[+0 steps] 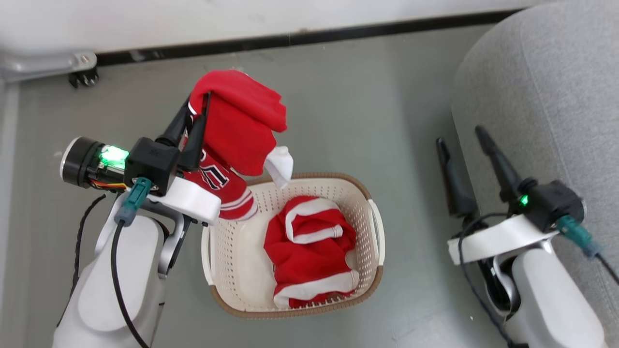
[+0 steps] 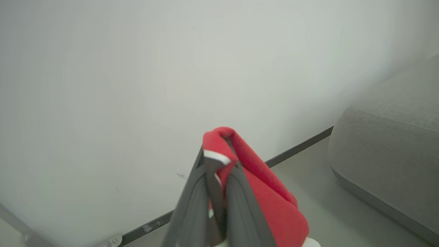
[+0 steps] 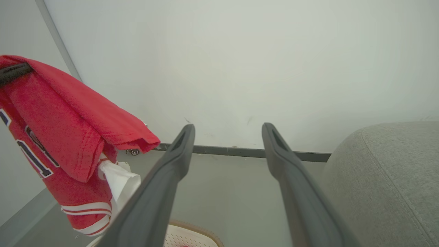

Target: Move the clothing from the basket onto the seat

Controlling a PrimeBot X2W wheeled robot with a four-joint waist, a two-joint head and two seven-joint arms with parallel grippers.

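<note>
The only writing you can see is on the raised red garment (image 1: 237, 125): blocky black lettering (image 1: 215, 178) edged in white. In the head view it sits toward the garment's 7 o'clock, and folds hide most of it. One character looks like an "E" or a squared numeral, but you cannot read a whole word. In the right wrist view, at 9 o'clock, the same print shows a slanted stroke (image 3: 36, 159) that reads much like a "1". The cut-off pieces of other characters beside it are too partial to name.
</note>
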